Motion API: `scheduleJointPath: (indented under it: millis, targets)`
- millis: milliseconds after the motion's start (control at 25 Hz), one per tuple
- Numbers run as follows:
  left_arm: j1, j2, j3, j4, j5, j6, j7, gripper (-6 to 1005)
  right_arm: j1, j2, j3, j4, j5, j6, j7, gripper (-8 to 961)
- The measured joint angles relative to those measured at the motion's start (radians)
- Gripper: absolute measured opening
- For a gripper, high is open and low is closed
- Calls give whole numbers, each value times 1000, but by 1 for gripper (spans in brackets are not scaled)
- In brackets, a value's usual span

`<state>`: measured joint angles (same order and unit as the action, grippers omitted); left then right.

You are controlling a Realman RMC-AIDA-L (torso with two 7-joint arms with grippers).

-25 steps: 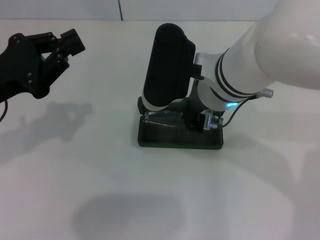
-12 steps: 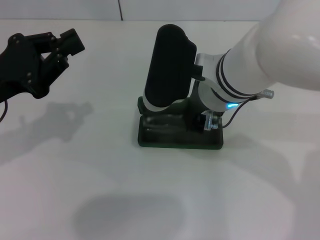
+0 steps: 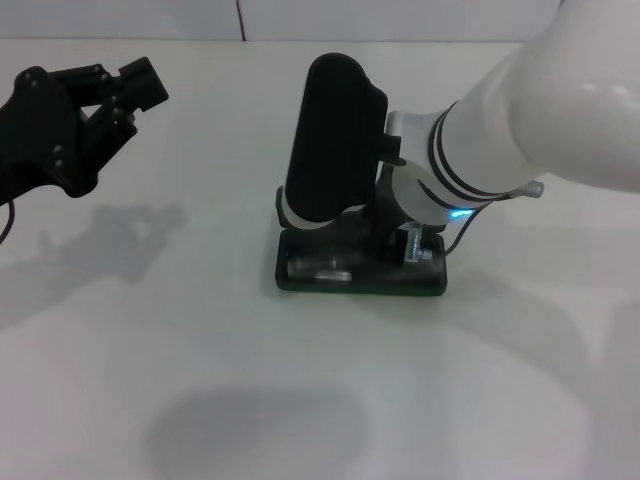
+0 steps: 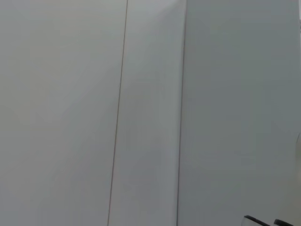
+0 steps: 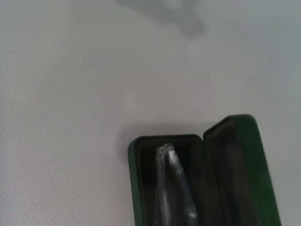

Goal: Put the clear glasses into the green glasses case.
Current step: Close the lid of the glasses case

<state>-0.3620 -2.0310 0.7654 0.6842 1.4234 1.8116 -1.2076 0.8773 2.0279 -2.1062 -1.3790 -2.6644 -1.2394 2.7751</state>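
The green glasses case [image 3: 362, 283] lies open at mid-table, and the clear glasses [image 3: 318, 268] lie inside its tray. My right gripper [image 3: 392, 240] reaches down onto the case, mostly hidden under the arm's black cover [image 3: 335, 140]. In the right wrist view the clear glasses [image 5: 173, 188] rest lengthwise in the dark lining, with the green glasses case wall [image 5: 133, 188] on one side and the raised lid [image 5: 242, 174] on the other. My left gripper [image 3: 120, 95] hangs parked over the table's far left, away from the case.
A white tabletop [image 3: 200, 380] surrounds the case. The table's back edge meets a pale wall [image 3: 400, 15]. The left wrist view shows only wall panels [image 4: 141, 113].
The clear glasses have gone from sitting high at the tray's back rim to lying down inside the case. My right arm has barely moved. The left arm has not moved.
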Motion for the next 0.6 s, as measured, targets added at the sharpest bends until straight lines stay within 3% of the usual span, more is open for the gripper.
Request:
scheduleJointPath:
  millis: [240,280,600]
  targets:
    - [1,0,0,0,-1,0,0,93,-11,0,-5,-39,1,0,-3,226]
    - [1,0,0,0,-1,0,0,93,-21,0,-10,-59,0,0,-5,290]
    - [0,0,-3,0,-1,-1,1,94,-89,0,-11,-149,-11,3,-29,289]
